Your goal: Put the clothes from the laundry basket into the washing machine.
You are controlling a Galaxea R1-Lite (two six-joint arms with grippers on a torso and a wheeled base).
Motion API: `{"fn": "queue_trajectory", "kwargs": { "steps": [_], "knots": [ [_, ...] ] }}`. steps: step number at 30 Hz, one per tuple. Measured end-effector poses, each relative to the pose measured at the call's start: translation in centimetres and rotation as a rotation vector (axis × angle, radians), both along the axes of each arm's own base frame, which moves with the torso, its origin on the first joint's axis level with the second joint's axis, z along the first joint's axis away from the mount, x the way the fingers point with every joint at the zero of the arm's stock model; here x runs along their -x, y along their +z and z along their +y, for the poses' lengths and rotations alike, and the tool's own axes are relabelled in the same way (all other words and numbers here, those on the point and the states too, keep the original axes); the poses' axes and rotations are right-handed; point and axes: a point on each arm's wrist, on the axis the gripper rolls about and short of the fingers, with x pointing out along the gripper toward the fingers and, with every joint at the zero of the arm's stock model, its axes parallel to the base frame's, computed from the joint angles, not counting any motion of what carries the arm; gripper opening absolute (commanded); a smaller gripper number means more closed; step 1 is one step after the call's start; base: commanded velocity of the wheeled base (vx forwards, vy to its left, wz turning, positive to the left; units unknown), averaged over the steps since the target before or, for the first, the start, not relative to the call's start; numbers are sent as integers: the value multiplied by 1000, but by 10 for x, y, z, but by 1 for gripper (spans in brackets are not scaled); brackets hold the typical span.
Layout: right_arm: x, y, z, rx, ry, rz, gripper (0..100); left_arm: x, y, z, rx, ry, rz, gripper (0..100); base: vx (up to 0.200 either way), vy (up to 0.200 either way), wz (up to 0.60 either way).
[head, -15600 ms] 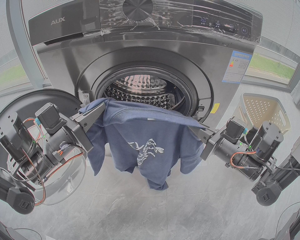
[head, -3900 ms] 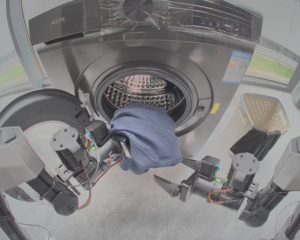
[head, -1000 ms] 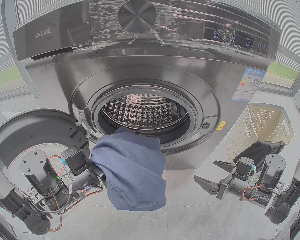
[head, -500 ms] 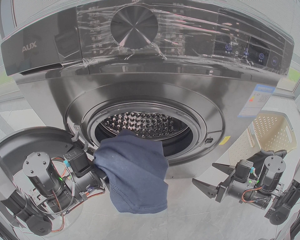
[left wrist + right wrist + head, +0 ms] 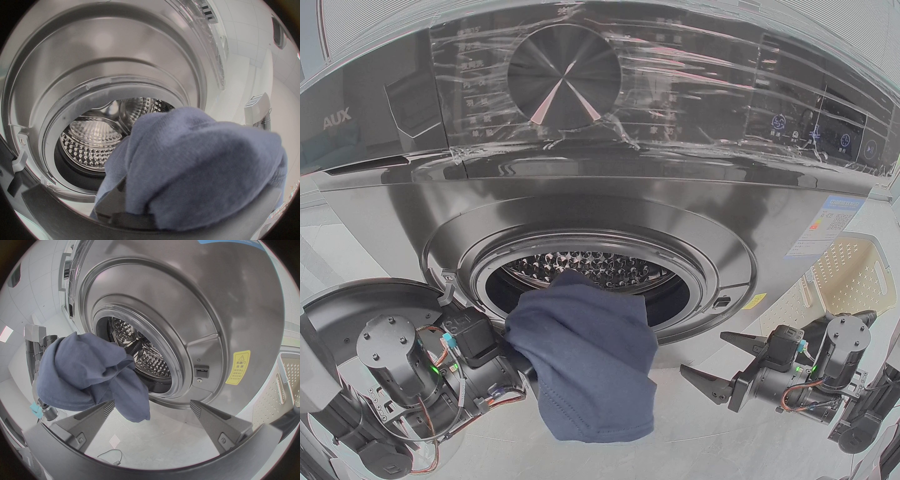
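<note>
Your head view shows the dark blue cloth garment (image 5: 587, 362) draped over the left gripper (image 5: 509, 369) at the grey steel washing machine's round mouth (image 5: 675, 275), and the right gripper (image 5: 705, 355) spread wide, holding nothing; in your left wrist view the garment (image 5: 200, 168) hides those jaws, so you cannot tell their state; your right wrist view shows its gripper (image 5: 151, 404) gaping, well apart from the garment (image 5: 81, 371).

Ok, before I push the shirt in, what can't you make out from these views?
- The left end effector: buried under the navy shirt in head and left wrist views; grip unreadable.
- Floor of the drum: mostly hidden by the shirt and the opening rim in all views.
- The laundry basket: near the head view's right edge, inside blocked by the right arm.
</note>
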Motion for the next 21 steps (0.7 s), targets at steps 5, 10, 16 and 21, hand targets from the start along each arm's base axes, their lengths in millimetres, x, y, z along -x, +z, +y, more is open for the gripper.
{"fn": "queue_trajectory", "kwargs": {
  "steps": [5, 10, 16, 21],
  "knots": [
    [2, 0, 2, -1, 10, -1, 100, 2, -4, -5, -5, 21, 15, 0, 0, 0, 0],
    [6, 0, 5, 1, 32, 0, 100, 2, -9, -9, -21, 14, 34, 0, 0, 0, 0],
    [8, 0, 6, 3, 40, 3, 100, 0, -14, -11, -32, 24, 50, 0, -100, 0, 0],
    [8, -1, 6, 4, 41, 6, 100, -2, -15, -11, -29, 28, 51, 0, 0, 0, 0]
  ]
}}
